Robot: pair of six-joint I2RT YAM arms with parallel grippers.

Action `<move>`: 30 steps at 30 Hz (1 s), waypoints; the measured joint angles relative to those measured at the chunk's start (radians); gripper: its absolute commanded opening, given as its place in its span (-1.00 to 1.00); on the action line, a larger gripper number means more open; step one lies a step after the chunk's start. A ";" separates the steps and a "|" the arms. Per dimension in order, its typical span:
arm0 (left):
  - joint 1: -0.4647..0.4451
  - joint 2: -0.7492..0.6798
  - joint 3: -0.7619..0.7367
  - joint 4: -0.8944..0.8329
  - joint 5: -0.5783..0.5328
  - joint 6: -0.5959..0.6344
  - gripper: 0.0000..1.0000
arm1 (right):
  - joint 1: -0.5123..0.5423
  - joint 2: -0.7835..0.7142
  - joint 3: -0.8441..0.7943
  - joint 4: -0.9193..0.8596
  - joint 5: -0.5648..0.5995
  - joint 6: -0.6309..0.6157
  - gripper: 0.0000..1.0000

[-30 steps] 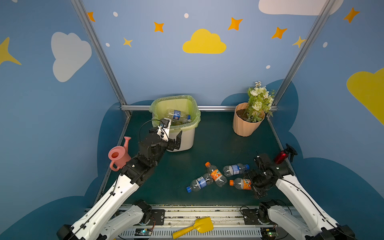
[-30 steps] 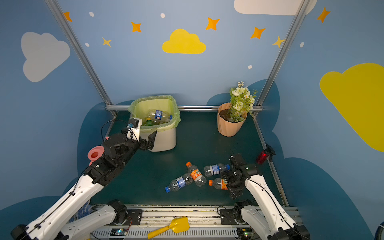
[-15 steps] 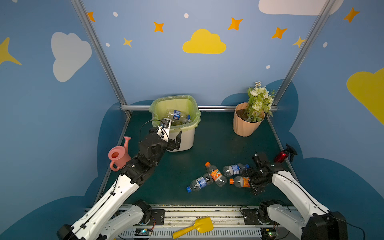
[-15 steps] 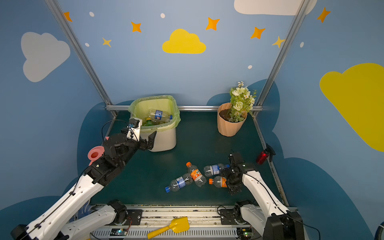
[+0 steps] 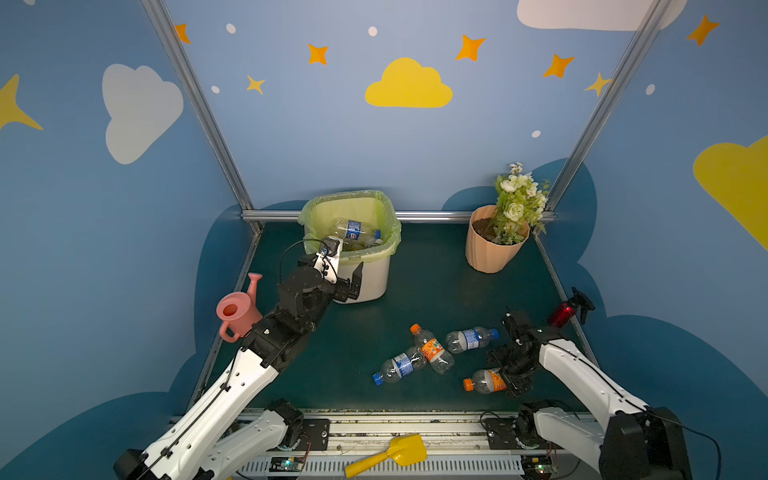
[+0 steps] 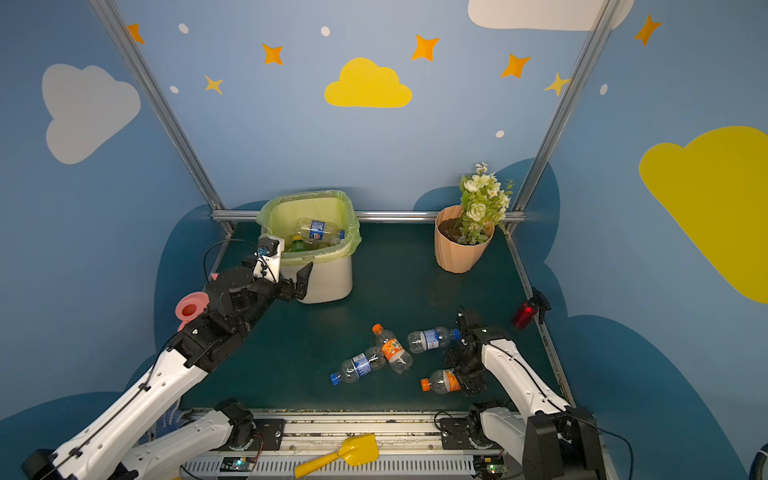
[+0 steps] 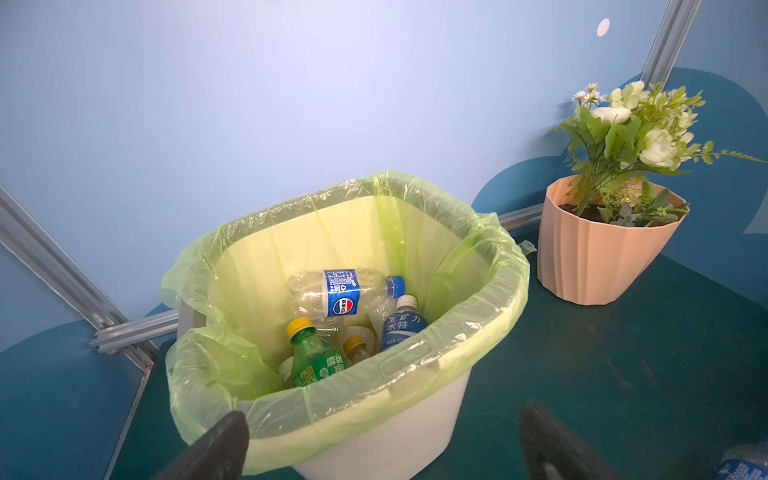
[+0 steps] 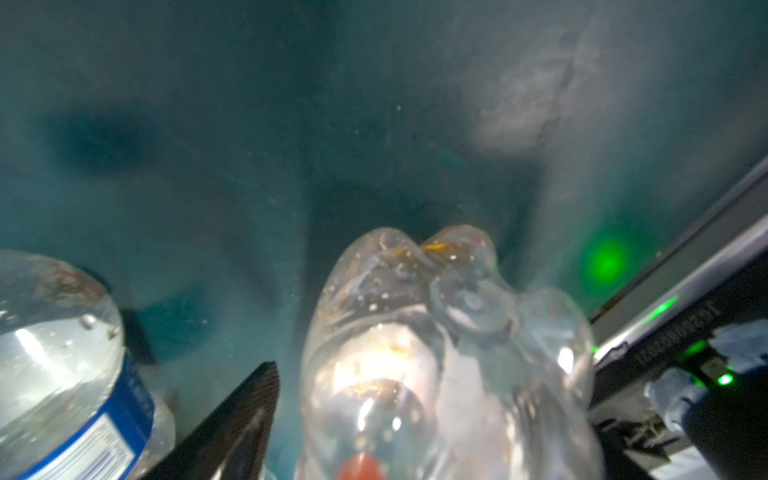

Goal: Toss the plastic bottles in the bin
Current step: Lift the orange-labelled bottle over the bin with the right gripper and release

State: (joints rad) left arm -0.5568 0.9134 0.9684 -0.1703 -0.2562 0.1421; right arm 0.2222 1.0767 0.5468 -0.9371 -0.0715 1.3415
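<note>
Jaws, left: spread wide and empty. The left gripper (image 7: 382, 413) is held just in front of the bin (image 5: 374, 284), with the near wall framed between its fingers in the left wrist view.
Jaws, right: set astride the clear base end of the orange-labelled bottle (image 5: 482, 381) by the right gripper (image 5: 509, 376). A sliver of the dark green mat (image 5: 415, 291) is seen between one finger (image 8: 232, 419) and the bottle, and the other finger is hidden. The grasp is therefore judged not yet made.
Changed: over the last second the right jaws have been narrowed and the right arm has been drawn lower and closer in over that bottle. The left arm has not been moved.
Meaning: the pick is judged to be at its closing stage. Lifting the bottle and carrying it across to the bin are still to be done.
Bottles on the mat: four, all lying down. The targeted one lies nearest the front rail. A blue-labelled bottle (image 5: 469, 338), a second orange-capped bottle (image 5: 432, 351) and a blue-capped bottle (image 5: 399, 365) are clustered near it.
Bottles in the bin: several are already inside, with a Pepsi bottle (image 7: 340, 293) on top and a green bottle (image 7: 316, 361) below.
Risk: the round, smooth bottle may be squeezed out sideways as the jaws are closed.
</note>
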 measured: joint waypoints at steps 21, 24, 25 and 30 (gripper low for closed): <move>0.010 -0.046 -0.033 0.004 -0.041 -0.040 1.00 | -0.041 -0.264 0.085 -0.011 0.174 -0.072 0.09; 0.018 -0.063 -0.062 0.012 -0.065 -0.073 1.00 | -0.056 -0.290 0.121 0.021 0.204 -0.129 0.10; 0.021 -0.071 -0.072 0.016 -0.076 -0.085 1.00 | -0.064 -0.299 0.131 0.052 0.208 -0.154 0.09; 0.038 -0.124 -0.119 0.025 -0.142 -0.143 1.00 | -0.111 -0.312 0.180 0.200 0.202 -0.267 0.08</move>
State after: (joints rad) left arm -0.5186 0.7891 0.8497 -0.1452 -0.3985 -0.0013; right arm 0.1112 0.7643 0.7265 -0.7376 0.1307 1.0740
